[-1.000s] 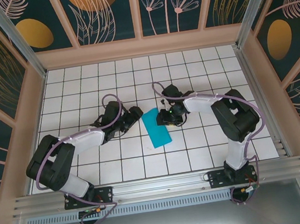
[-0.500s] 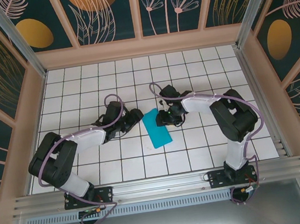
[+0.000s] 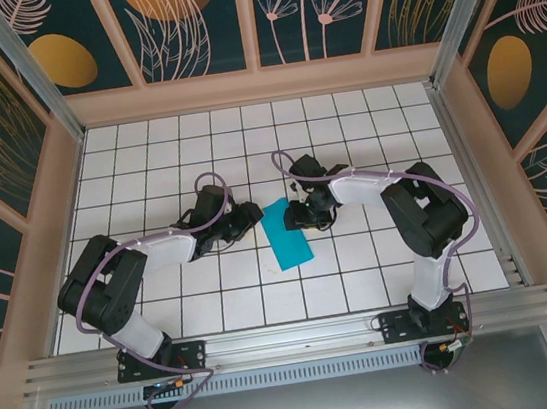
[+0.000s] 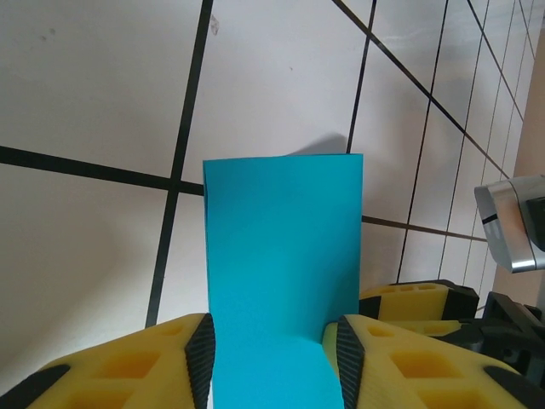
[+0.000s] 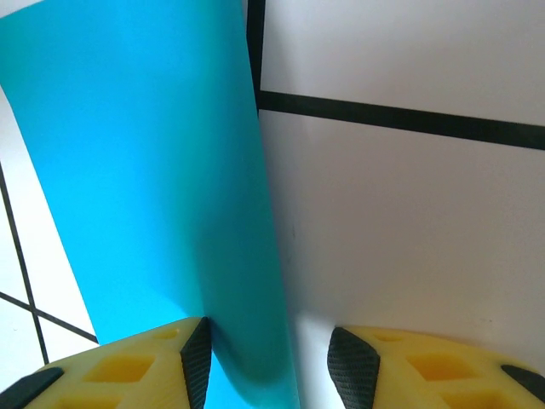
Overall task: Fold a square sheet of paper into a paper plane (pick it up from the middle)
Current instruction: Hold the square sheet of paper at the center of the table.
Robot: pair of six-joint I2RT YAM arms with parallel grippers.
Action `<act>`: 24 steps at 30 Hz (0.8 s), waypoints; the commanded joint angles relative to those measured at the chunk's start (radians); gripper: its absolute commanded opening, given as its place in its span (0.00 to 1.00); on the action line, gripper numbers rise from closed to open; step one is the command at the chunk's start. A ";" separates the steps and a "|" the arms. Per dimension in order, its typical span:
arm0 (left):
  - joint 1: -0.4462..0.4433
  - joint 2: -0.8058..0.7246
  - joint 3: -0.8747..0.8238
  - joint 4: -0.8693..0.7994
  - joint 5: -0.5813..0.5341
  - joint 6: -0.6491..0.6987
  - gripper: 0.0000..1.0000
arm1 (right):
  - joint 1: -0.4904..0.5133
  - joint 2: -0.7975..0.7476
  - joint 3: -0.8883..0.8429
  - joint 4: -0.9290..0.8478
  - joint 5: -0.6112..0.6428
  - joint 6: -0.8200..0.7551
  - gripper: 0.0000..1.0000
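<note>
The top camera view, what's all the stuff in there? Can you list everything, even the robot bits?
sheet of paper: one, teal-blue, folded into a narrow rectangle, lying in the middle of the table between the two grippers
table: one, white with black grid lines, under everything
walls: dark teal panels with flower and leaf drawings, around the table
rail: one, silver metal, along the near edge
cables: purple, looping along both arms
left arm: one, white and black, reaching in from the near left
right arm: one, white and black, reaching in from the near right
left gripper: yellow fingers, black pads, open, by the paper's left side
right gripper: same colours, open, by the paper's right side
</note>
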 commanded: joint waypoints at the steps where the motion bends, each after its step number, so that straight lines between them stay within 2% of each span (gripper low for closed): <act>1: 0.000 0.003 0.021 -0.015 -0.041 0.005 0.43 | 0.007 0.190 -0.070 0.062 0.109 0.002 0.49; 13: -0.018 0.027 0.047 -0.006 -0.017 0.032 0.39 | 0.008 0.196 -0.066 0.048 0.123 -0.030 0.49; 24: -0.037 0.076 0.076 0.001 0.016 0.037 0.29 | 0.008 0.210 -0.052 0.037 0.137 -0.054 0.49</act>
